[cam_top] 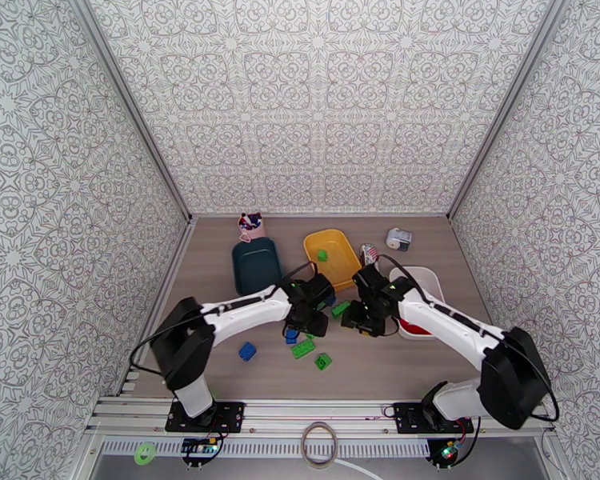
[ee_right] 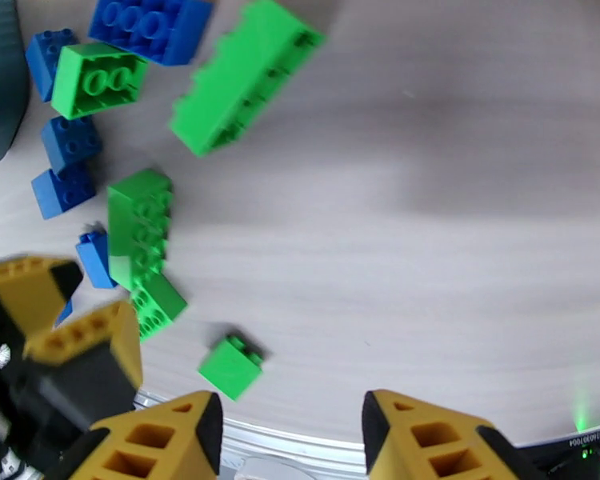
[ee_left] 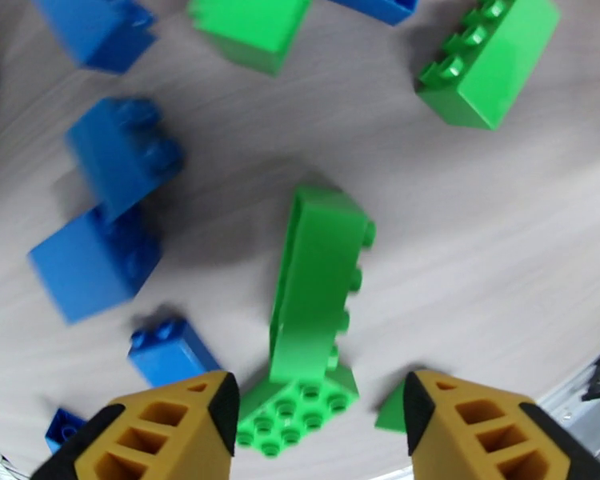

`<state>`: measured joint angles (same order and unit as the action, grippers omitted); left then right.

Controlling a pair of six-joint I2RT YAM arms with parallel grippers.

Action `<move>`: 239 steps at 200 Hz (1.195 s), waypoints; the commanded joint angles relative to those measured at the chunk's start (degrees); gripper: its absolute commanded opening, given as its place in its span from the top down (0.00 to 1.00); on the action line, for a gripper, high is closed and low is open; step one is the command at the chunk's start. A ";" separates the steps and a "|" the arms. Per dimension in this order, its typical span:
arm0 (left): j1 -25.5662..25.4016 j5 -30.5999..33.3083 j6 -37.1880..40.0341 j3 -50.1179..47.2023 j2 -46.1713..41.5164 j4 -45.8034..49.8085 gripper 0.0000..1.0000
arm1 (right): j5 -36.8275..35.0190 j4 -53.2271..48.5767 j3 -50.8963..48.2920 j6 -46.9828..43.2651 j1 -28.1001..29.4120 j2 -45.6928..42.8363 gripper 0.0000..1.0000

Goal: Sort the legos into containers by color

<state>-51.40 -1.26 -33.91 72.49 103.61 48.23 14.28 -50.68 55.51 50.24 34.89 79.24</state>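
Green long brick (ee_left: 320, 282) | on edge | just ahead of left jaws

Three containers are standing far on the table (cam_top: 460, 358): one teal bin (cam_top: 256, 270), one yellow bin (cam_top: 342, 264), one white bin (cam_top: 428, 280). Five green legos (ee_right: 140, 226) and six blue legos (ee_left: 92, 262) are lying loose nearer; one further green lego (cam_top: 322, 254) is sitting in the yellow bin.

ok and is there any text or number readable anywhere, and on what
Nothing reads clearly.
White code on the dark board: too blurred to quote.
Print on the patterned packet: too small to read.
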 commanded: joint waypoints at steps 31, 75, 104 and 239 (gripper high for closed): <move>-0.68 1.21 3.30 4.95 5.69 3.01 0.47 | -1.54 -1.28 -4.24 3.23 -0.79 -5.85 0.48; -0.83 0.83 3.68 6.61 7.71 3.02 0.57 | -2.15 -1.94 -4.81 3.81 -1.12 -7.76 0.48; -0.73 1.22 3.26 6.99 8.52 3.36 0.66 | -2.15 -2.10 -4.71 3.78 -1.40 -8.05 0.49; 6.73 -8.31 0.29 6.34 -5.00 -2.62 0.81 | -1.10 -1.76 -0.61 1.44 -2.55 -4.47 0.51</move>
<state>-47.90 -4.32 -31.90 78.32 102.10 49.78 13.13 -51.88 52.16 52.69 32.97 73.41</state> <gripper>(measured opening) 0.263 0.493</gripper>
